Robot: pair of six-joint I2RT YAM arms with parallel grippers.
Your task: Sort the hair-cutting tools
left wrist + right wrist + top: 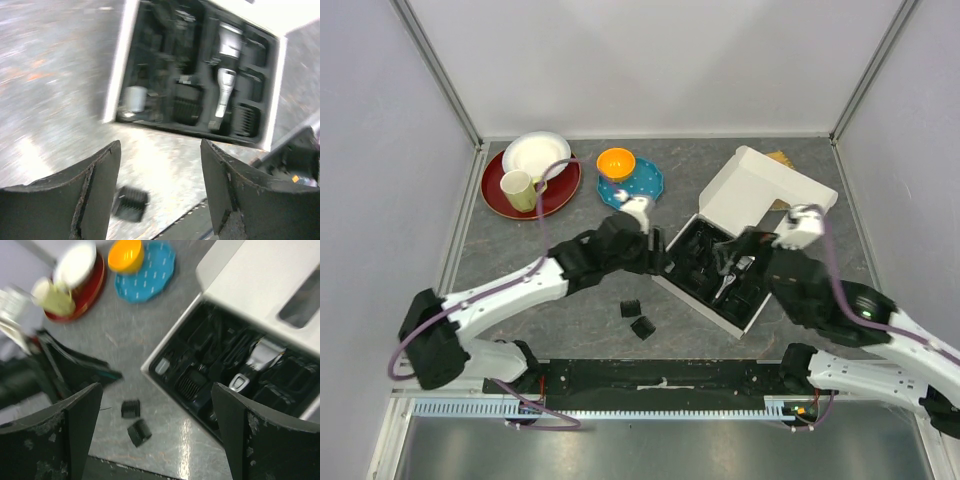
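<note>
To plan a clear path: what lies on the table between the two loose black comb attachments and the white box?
Nothing: the right wrist view shows only bare grey table between the comb attachments and the white box.

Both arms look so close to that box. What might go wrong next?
1. The left gripper and right gripper hang open near the same white box; reaching in together, they might bump.
2. The two comb attachments lie close together on the table; grabbing one may knock the other away.
3. The clipper sits inside the box; pulling it out could drag the box along.
</note>
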